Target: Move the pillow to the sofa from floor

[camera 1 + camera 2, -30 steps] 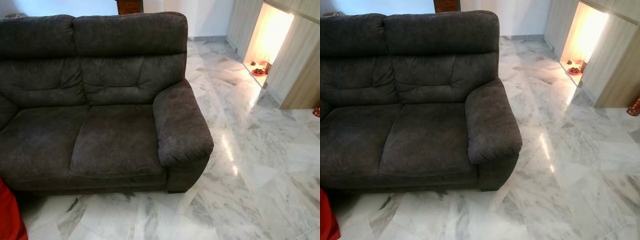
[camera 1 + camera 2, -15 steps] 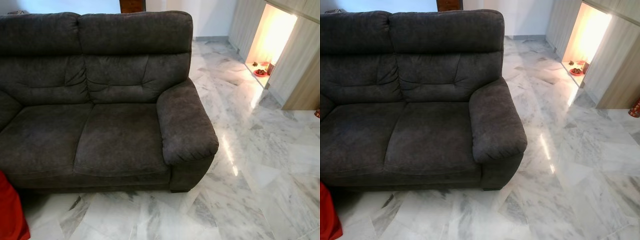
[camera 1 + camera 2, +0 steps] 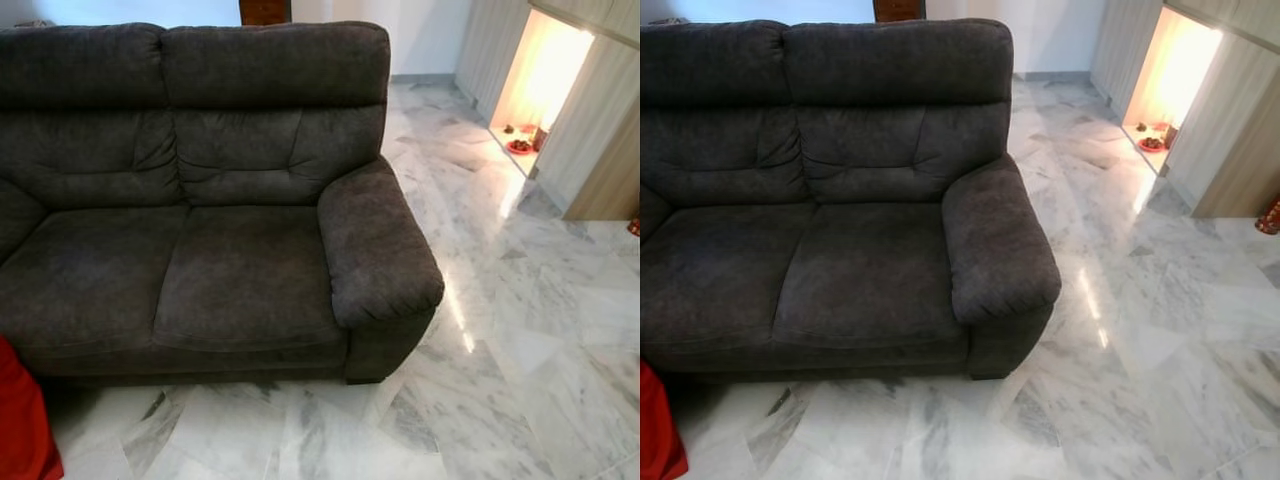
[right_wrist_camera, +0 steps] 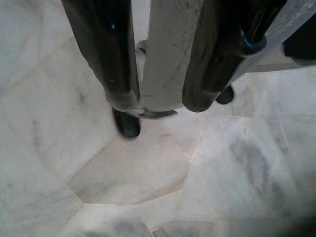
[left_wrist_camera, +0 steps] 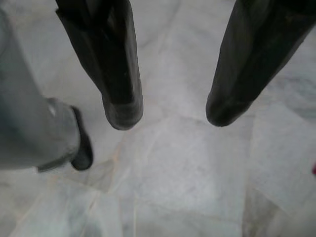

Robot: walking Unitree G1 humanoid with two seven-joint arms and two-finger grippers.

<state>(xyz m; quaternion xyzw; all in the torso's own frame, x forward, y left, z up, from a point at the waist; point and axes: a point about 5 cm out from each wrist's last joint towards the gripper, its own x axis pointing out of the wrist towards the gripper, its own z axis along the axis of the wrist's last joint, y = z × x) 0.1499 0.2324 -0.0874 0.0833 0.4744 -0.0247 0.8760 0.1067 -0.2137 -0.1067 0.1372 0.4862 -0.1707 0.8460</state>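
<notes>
From my head camera I see the dark grey sofa (image 3: 200, 210) on the marble floor (image 3: 520, 330). A red pillow (image 3: 22, 425) lies on the floor at my left, just before the sofa's front edge.

In my left wrist view, my left gripper (image 5: 170, 111) hangs above the floor, fingers apart and holding nothing.

In my right wrist view, my right gripper (image 4: 160, 101) hangs above the floor too, its fingers a little apart and empty.

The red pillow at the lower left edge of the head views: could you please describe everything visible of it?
Only a slice of the red pillow shows, cut off by the frame's left and bottom edges. It looks like soft, plain red fabric with a rounded edge. It sits on the marble floor just in front of the dark grey sofa; whether they touch is unclear.
</notes>
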